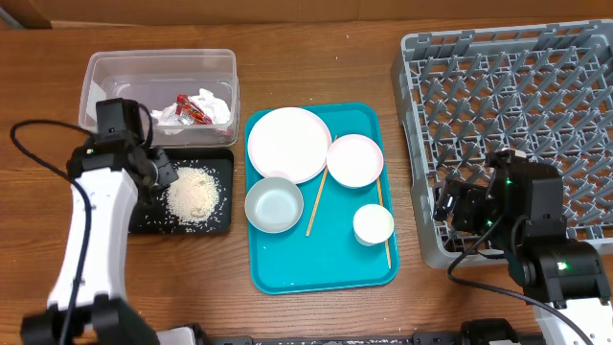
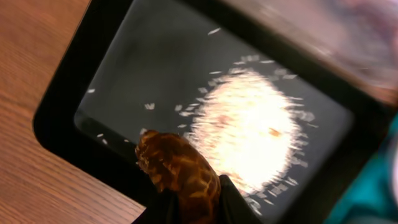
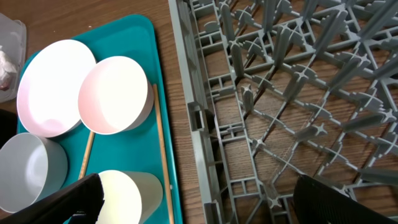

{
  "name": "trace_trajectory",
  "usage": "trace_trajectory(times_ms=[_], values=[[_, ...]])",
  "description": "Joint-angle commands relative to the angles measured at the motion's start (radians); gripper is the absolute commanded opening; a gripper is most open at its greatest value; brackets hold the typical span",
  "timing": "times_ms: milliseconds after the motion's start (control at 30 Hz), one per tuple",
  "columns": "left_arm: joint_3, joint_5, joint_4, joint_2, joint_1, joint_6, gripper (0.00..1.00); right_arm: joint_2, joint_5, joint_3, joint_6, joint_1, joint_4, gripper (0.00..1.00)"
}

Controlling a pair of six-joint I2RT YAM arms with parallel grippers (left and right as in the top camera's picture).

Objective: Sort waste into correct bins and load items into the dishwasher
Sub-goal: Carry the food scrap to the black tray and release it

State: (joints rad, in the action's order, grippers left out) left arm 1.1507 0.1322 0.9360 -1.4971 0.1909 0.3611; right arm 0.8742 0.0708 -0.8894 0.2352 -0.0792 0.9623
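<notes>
Left gripper [image 2: 189, 210] pinches the brown food scrap [image 2: 174, 163] by its lower end, which we judge light, perhaps crumbly; right gripper [image 3: 205, 200] spread.

Soft, even light is seen throughout; the left wrist view is blurred, loose white rice grains [image 2: 249, 130] overexposed.

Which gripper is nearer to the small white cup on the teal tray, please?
Right. The right gripper sits just right of the cup, at the edge of the grey rack; the left gripper is over the black tray, beyond the teal tray.
</notes>
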Motion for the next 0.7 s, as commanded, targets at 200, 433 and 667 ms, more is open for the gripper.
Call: trace_trajectory(times_ms=[200,433,667], values=[[-0.024,0.018,-0.082,-0.238,0.122,0.021,0.04,-0.009,-0.002,-0.029,0.002,0.002,-0.002,1.0],[-0.024,0.029,-0.111,-0.312,0.143,0.021,0.12,-0.009,-0.002,-0.029,0.002,0.002,-0.002,1.0],[-0.021,0.028,-0.109,-0.311,0.143,0.021,0.53,-0.009,-0.002,-0.029,0.001,0.002,-0.002,1.0]])
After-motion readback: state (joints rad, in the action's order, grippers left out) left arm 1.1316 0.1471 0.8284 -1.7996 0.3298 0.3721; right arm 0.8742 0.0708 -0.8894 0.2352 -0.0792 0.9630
